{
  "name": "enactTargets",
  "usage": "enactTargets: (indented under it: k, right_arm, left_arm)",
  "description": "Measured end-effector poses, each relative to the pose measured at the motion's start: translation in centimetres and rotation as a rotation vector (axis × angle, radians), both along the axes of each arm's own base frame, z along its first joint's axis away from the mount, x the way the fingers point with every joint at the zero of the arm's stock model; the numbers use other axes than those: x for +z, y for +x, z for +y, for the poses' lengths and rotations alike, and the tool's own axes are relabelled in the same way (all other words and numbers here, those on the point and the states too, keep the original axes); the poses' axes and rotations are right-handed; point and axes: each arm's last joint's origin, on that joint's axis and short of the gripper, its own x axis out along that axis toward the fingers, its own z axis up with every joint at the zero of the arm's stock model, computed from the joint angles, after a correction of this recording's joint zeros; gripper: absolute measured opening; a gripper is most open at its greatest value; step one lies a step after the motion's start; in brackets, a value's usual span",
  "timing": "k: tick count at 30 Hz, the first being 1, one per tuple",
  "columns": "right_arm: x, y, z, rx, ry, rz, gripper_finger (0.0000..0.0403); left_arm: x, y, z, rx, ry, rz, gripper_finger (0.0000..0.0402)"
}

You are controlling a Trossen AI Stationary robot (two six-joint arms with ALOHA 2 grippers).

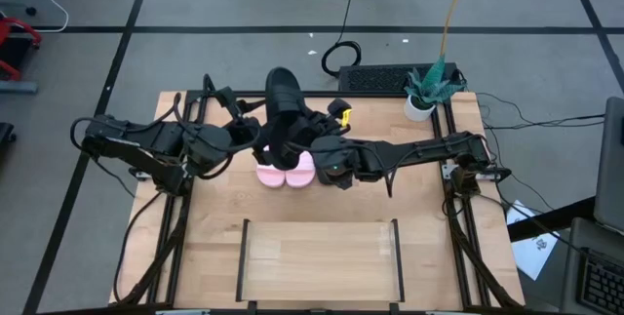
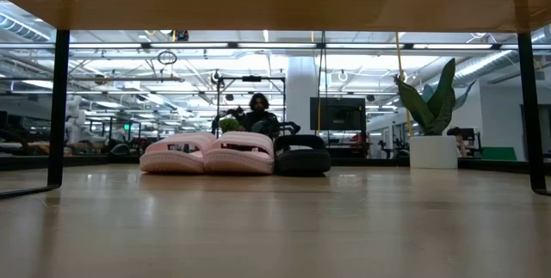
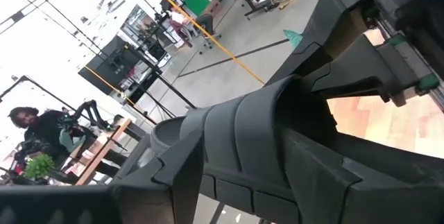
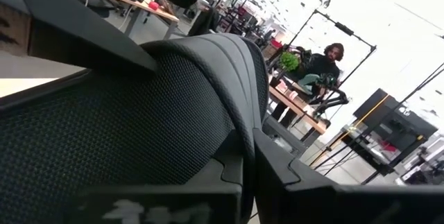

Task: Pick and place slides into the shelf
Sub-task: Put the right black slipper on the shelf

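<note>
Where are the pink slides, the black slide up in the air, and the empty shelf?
pink slides (image 1: 284,174): high view, on the toe ends.
lifted black slide (image 1: 284,96): high view, on its broad strap.
shelf (image 1: 319,256): high view, on the bare wooden board.
</note>
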Motion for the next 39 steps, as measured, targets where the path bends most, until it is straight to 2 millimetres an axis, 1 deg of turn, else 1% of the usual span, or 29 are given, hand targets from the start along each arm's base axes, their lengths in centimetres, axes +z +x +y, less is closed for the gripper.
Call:
enactTargets:
  k: [3,10,19,24,30,39]
  right_arm:
    - [-0.3,0.0,-0.3,-0.004,0.023,-0.018,0.0]
    - [-1.4,1.1,-0.4,-0.011,0.03,-0.034,0.0]
    - [-1.2,1.3,-1.1,-0.027,0.024,-0.051,0.0]
    - [-2.0,1.8,-1.4,-0.037,0.027,-0.042,0.0]
    - [-1.9,1.8,-1.6,-0.042,0.027,-0.044,0.0]
    - [-2.1,1.8,-1.8,-0.044,0.02,-0.02,0.0]
  left_arm:
    - [0.0,0.0,0.0,-0.001,0.014,0.014,0.0195]
    - [-0.4,-0.1,0.3,0.008,0.022,0.061,0.0195]
    - [-0.6,-0.2,0.6,0.051,0.036,0.079,0.0195]
    - [-0.7,-0.2,1.0,0.055,0.048,0.111,0.0195]
    - [-0.8,-0.3,1.2,0.058,0.056,0.125,0.0195]
    - [-0.9,0.0,1.8,0.005,0.049,0.16,0.0195]
